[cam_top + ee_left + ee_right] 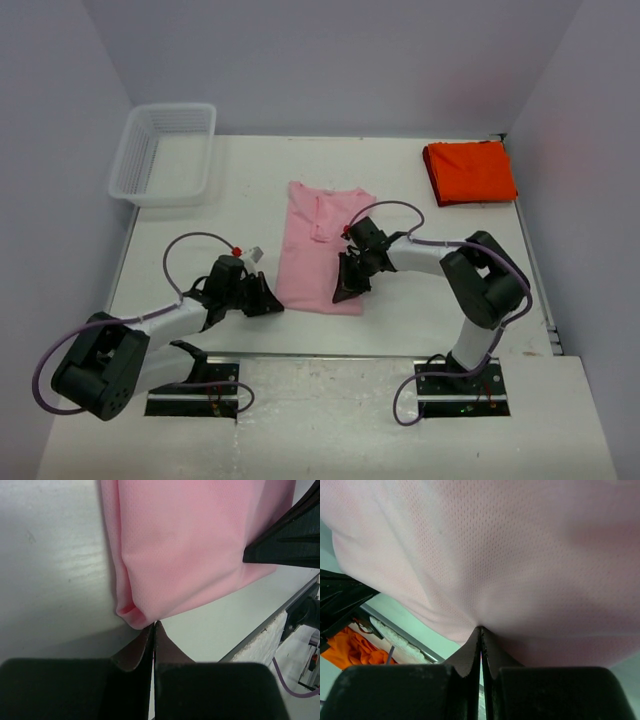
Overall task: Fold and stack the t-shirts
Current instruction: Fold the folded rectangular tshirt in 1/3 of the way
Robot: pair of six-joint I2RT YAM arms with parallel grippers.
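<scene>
Mid-table, pink shirt (320,250) lies folded lengthwise. Left gripper (270,303) and right gripper (345,292) each pinch shut on a near hem corner, likely to release it soon. Orange shirt (470,172) sits folded, far right.

My right gripper (345,292) hides the pink t-shirt (312,255) at its near corner; both wrist views crop the cloth.

Pink shirt (305,260) blocks centre; basket (160,195) back-left, orange shirt (470,172) back-right; room between.
</scene>
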